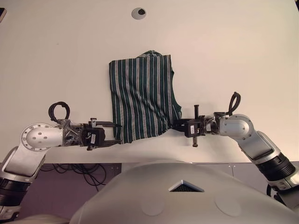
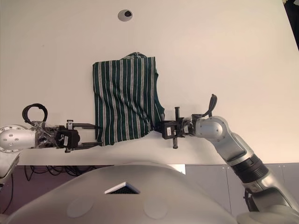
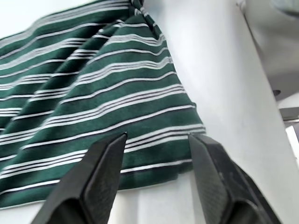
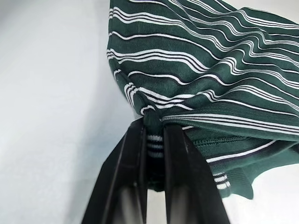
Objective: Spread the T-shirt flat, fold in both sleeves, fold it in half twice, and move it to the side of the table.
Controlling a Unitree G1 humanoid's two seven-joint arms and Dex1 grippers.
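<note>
Right gripper (image 1: 176, 124) pinches shirt (image 1: 142, 95) corner, probably to pull flat; left gripper (image 1: 116, 133) released, other corner between its fingers.

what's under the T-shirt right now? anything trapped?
Bare white table shows all round the T-shirt. The right gripper pinches its near corner; left gripper is open at the other. Anything beneath the cloth itself is covered.

A plain white table (image 1: 56, 56) carries a dark green T-shirt (image 1: 140, 93) with white stripes, lying rumpled and partly folded near the middle of its near edge, and a small round grey disc (image 1: 138, 13) set well apart toward the far edge.
</note>
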